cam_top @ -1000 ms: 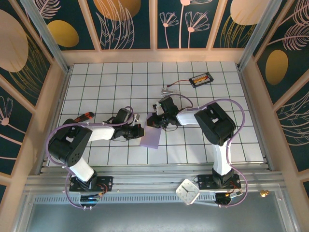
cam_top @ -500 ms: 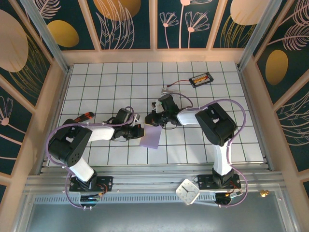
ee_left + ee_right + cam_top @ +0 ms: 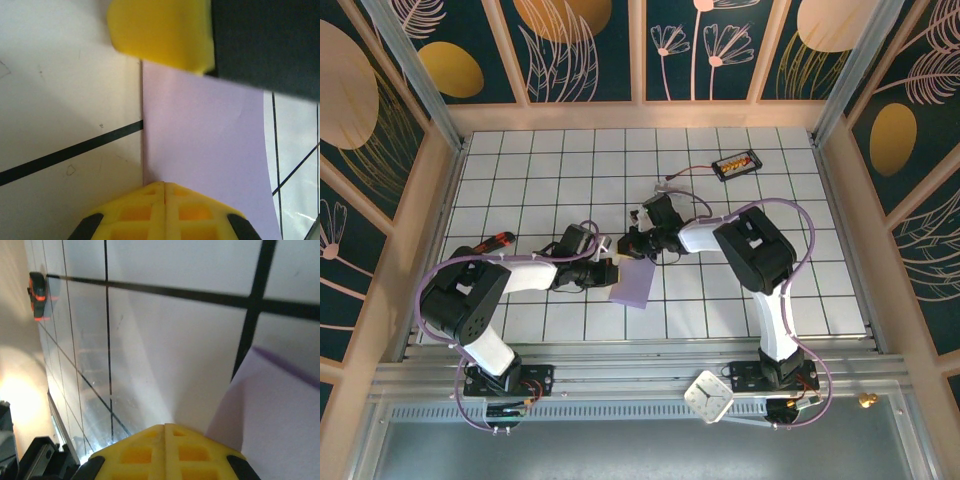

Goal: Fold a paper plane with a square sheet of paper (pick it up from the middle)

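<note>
The square sheet of paper (image 3: 633, 283) lies on the white tiles as a lavender rectangle about one tile wide. My left gripper (image 3: 611, 271) is shut, and its yellow fingertips (image 3: 172, 192) touch the sheet's left edge (image 3: 205, 150) with no paper between them. My right gripper (image 3: 632, 245) is shut too and hovers just beyond the sheet's far edge. Its tip (image 3: 165, 426) points at bare tile, with the paper (image 3: 272, 410) to its right. One of its yellow fingers (image 3: 160, 32) shows at the top of the left wrist view. The paper plane is out of view.
An orange-and-black screwdriver (image 3: 492, 241) lies behind the left arm. A small clear piece with a wire (image 3: 667, 182) and an orange-and-black box (image 3: 735, 164) sit at the back. A white clock-like square (image 3: 708, 396) rests on the front rail.
My right gripper has drifted a little left and away from the sheet's far edge, and its arm has swung left. The left gripper and the sheet have stayed put.
</note>
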